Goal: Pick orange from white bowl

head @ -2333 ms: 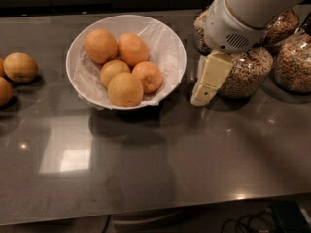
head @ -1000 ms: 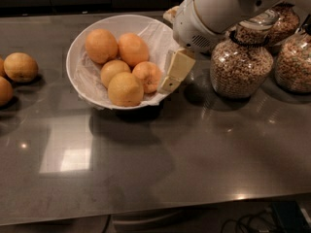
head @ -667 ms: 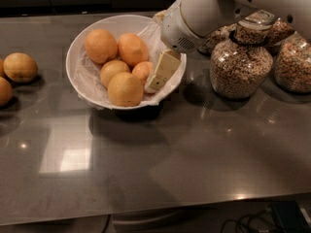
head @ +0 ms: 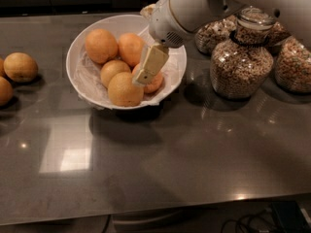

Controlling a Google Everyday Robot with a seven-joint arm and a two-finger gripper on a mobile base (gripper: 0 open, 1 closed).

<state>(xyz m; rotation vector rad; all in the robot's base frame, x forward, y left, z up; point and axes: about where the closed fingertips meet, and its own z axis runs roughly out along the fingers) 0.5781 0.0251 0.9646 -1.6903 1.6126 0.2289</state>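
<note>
- the orange (head: 124, 90) sat at the front of the white bowl (head: 69, 62), on the side nearest the camera. it rested on the crinkled lining and touched the fruit behind it.
- the claw (head: 148, 67) hung inside the bowl's right half, its pale tip low against the pile. the orange lay just to the lower left of that tip in the view; i could not tell whether they touched.
- the tip also overlapped a small deep-orange fruit (head: 156, 82) at the orange's right, so the claw seemed to sit over the seam between the two, not centred on the orange.
- the orange was round, with no long axis, so in my judgement the grip direction mattered little. what mattered was shifting the claw front-left until it was over the orange and clear of its neighbour.
- i could not tell whether the claw was open or closed. nothing appeared to be held in it.
- the arm (head: 194, 6) reached in from the upper right, over the bowl's far right rim. its thick white wrist angled down and to the left, and the claw slanted the same way.
- the other fruits (head: 101, 45) filled the back and middle of the bowl.
- glass jars (head: 241, 62) stood on the desk (head: 160, 159) just right of the bowl, close under the arm. a few loose fruits (head: 20, 67) lay close together at the left edge.
- closing from that spot would probably have caught the small fruit or nudged both.
</note>
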